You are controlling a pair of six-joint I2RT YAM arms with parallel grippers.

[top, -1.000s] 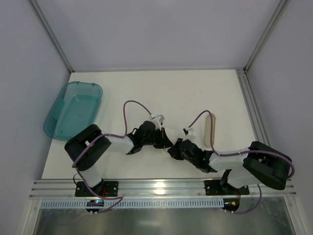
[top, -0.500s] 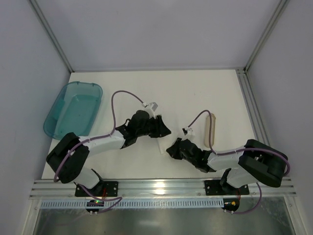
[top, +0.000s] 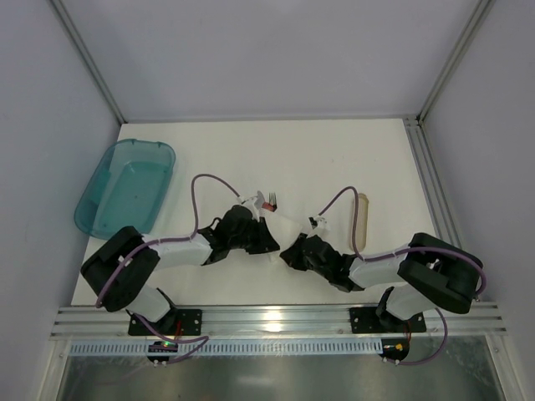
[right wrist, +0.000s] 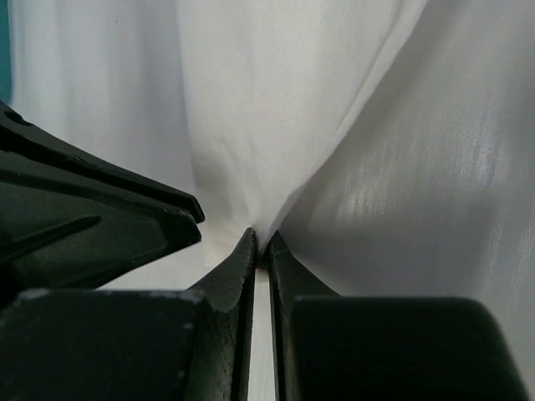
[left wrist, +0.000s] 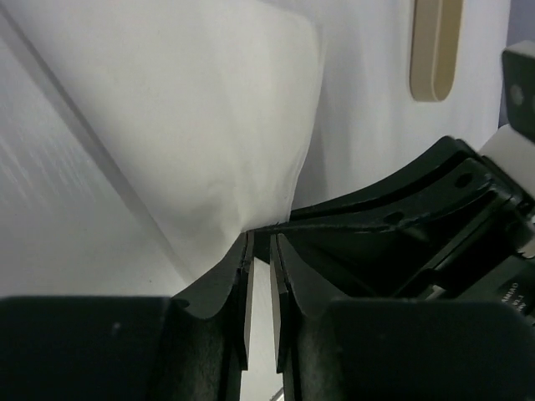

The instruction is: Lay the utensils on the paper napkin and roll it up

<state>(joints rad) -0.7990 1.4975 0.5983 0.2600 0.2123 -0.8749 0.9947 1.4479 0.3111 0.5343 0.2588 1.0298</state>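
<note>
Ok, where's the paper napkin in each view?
Top external: paper napkin at centre, left of the tan tube.
Left wrist: upper centre, not yet pinched by the left hand.
Right wrist: upper centre, pinched by the right hand.
Landmark: tan tube, also top right in left wrist.

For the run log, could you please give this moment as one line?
left gripper: slightly open, closing, empty | right gripper: shut on paper napkin | fork: tines visible by left gripper
</note>
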